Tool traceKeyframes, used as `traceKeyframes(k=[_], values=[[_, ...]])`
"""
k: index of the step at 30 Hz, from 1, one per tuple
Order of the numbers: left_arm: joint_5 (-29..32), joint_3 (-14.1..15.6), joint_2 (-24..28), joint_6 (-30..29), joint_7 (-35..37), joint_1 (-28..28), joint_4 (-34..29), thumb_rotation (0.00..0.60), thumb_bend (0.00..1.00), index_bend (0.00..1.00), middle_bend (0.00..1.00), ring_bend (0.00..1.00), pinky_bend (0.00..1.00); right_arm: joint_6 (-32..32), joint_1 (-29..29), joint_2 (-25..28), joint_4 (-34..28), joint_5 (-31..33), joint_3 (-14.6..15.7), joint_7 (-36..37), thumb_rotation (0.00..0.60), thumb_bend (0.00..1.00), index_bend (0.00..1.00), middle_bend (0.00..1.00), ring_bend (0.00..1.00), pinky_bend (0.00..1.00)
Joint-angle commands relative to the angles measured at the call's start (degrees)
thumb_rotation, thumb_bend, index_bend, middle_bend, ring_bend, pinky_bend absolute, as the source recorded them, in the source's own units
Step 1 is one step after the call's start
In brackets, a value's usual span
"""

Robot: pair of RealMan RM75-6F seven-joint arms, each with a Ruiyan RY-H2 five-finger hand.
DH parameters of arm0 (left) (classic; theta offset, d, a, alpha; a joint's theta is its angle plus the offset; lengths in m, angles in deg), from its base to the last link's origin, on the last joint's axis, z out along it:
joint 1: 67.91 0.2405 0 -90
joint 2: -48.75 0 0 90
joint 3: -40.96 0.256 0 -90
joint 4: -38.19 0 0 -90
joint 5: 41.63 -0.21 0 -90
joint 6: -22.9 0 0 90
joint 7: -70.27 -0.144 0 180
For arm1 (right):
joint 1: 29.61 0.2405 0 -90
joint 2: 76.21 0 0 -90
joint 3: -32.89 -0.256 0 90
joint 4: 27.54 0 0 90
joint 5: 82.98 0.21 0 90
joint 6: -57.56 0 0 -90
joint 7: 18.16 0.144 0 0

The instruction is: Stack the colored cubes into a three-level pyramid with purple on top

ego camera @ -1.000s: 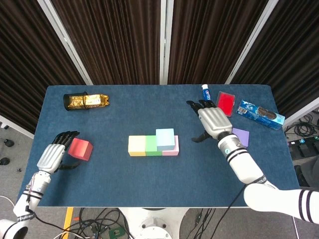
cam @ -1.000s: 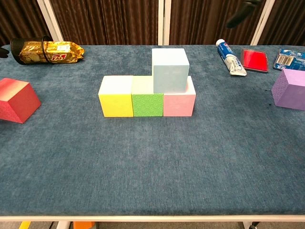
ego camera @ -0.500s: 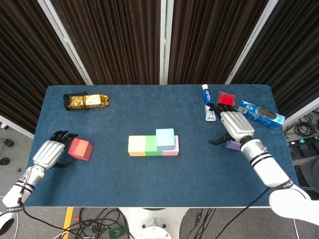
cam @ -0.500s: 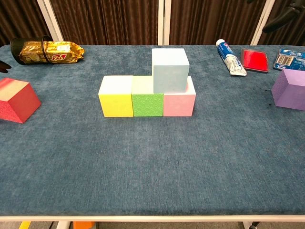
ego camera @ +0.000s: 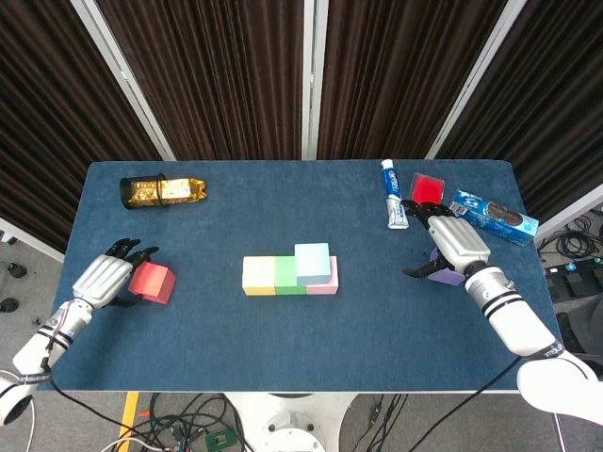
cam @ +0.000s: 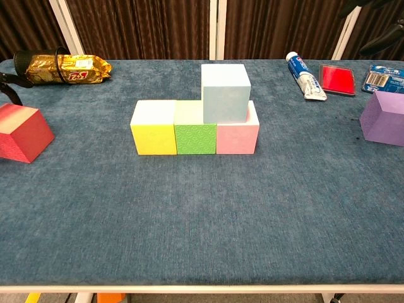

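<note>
The purple foam cube (ego camera: 454, 275) sits on the blue desk (ego camera: 283, 348) directly under the right robot hand (ego camera: 456, 247), fingers spread over it, not clamped. The left robot hand (ego camera: 105, 278), fingers apart, touches the red foam cube (ego camera: 153, 282).

Purple cube (ego camera: 454, 276) mostly hidden under right hand (ego camera: 456, 246); cut by chest view edge.

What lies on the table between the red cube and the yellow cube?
Nothing: only bare blue cloth separates the red cube from the yellow cube, clearest in the head view.
</note>
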Motion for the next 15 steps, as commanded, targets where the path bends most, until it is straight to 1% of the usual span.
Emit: traceKeyframes(k=[1, 5, 8, 11, 15], values=[[0.6, 0.0, -0.7, -0.1, 1.2, -0.2, 0.6, 0.600, 0.30, 0.09, 0.39, 0.00, 0.07, -0.1, -1.0, -0.1, 0.6, -0.9, 0.1, 1.3, 0.600, 0.00, 0.00, 0.14, 0.00, 0.00], [1.0, -0.5, -0.3, -1.2, 0.6, -0.2, -0.1, 0.600, 0.35, 0.09, 0.49, 0.06, 0.08, -0.6, -2.6, 0.0, 1.4, -2.4, 0.0, 3.8, 0.600, 0.00, 0.00, 0.14, 0.00, 0.00], [2.7, -1.9, 1.5, -2.5, -0.8, 0.0, -3.3, 0.600, 0.35, 0.09, 0.53, 0.09, 0.10, -1.8, -4.5, 0.3, 2.1, -4.1, 0.1, 5.6, 0.600, 0.00, 0.00, 0.14, 0.00, 0.00], [7.4, -4.5, 3.4, -3.0, -2.2, 0.9, -9.1, 0.600, 0.35, 0.10, 0.58, 0.13, 0.14, -2.5, -6.2, 0.6, 3.1, -5.5, 0.3, 7.6, 0.600, 0.00, 0.00, 0.14, 0.00, 0.00], [15.9, -7.2, 7.6, 0.6, -4.3, 1.1, -20.4, 0.600, 0.35, 0.10, 0.59, 0.15, 0.15, -1.5, -7.4, 1.1, 5.0, -7.2, 0.4, 9.7, 0.600, 0.00, 0.00, 0.14, 0.00, 0.00]])
